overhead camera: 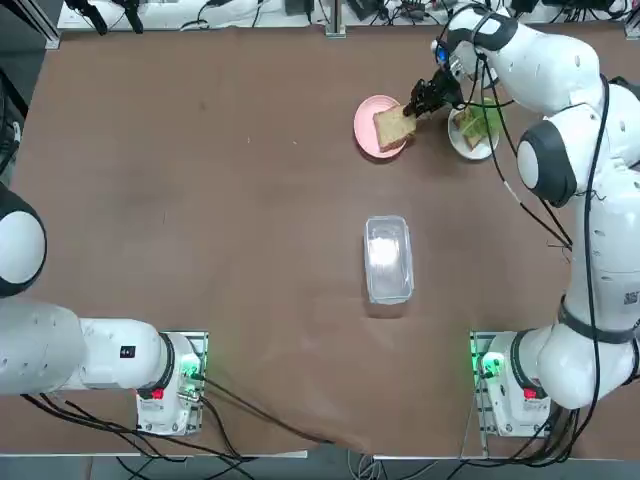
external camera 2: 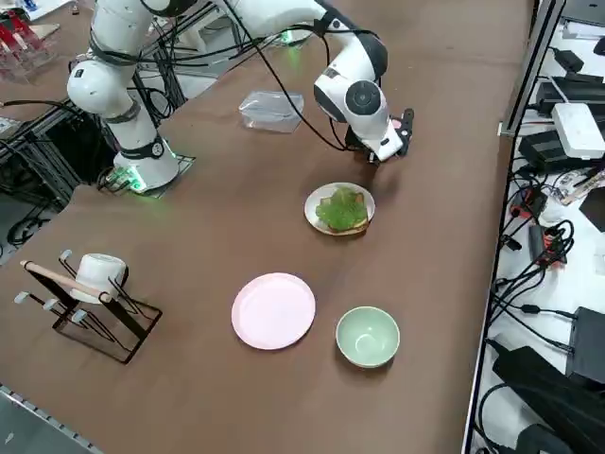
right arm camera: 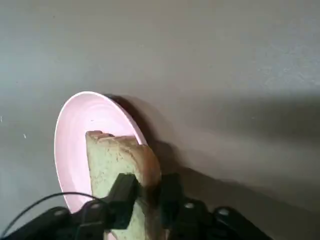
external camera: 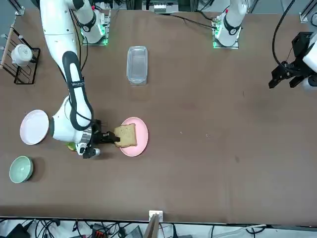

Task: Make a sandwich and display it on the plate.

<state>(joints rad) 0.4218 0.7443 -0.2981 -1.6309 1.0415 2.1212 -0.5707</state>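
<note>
Seen from the robot's side, a bread slice (overhead camera: 395, 128) lies on a plate (overhead camera: 366, 127); lettuce (external camera 2: 343, 209) on another plate (external camera 2: 315, 204), 3 o'clock; food container (overhead camera: 388, 260), 6 o'clock.

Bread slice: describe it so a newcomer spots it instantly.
On the brown table, find the pink plate beside the right claw. The tan slice lies partly over its rim, bare-topped, unlike the lettuce on the white plate.
</note>
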